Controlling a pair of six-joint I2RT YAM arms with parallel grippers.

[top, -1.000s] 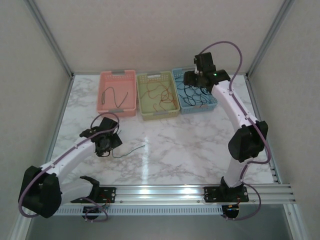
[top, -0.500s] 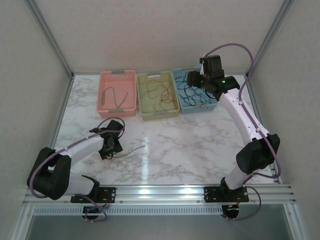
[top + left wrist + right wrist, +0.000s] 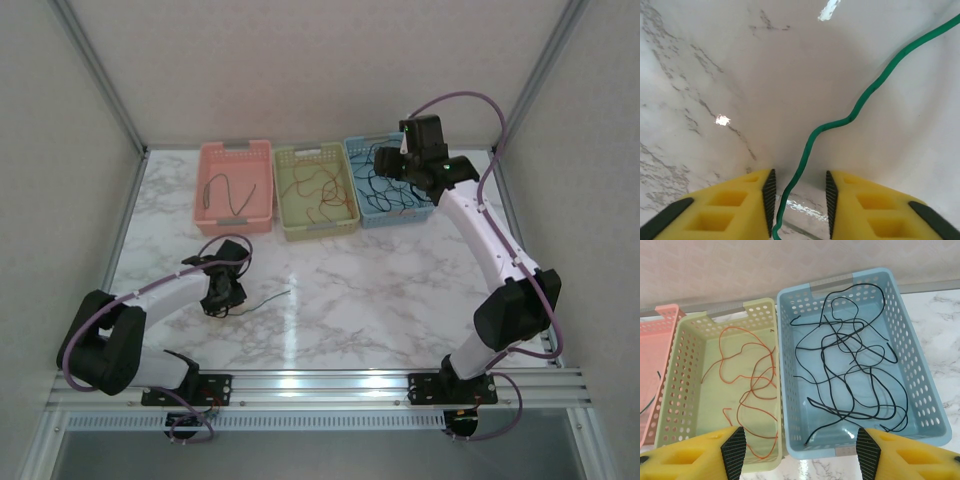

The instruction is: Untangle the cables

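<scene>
Left claw (image 3: pixel 799 200) is held narrowly parted, low over the worktop (image 3: pixel 740 75). A thin green cable (image 3: pixel 860 102) is threaded between its pads, not clamped, and is laid snaking away ahead-right. Right claw (image 3: pixel 801 452) is held wide open, nothing gripped. Just ahead of it, curly black cables (image 3: pixel 832 335) are heaped loose in the blue basket (image 3: pixel 920 360). Thin orange cables (image 3: pixel 755 385) are seen ahead-left in the pale green basket (image 3: pixel 685 390).

Green cable (image 3: pixel 875 85) runs off the bottom edge inside left gripper (image 3: pixel 797 200), also off the right edge; pink basket (image 3: pixel 657 335) cropped at left in the right wrist view.
</scene>
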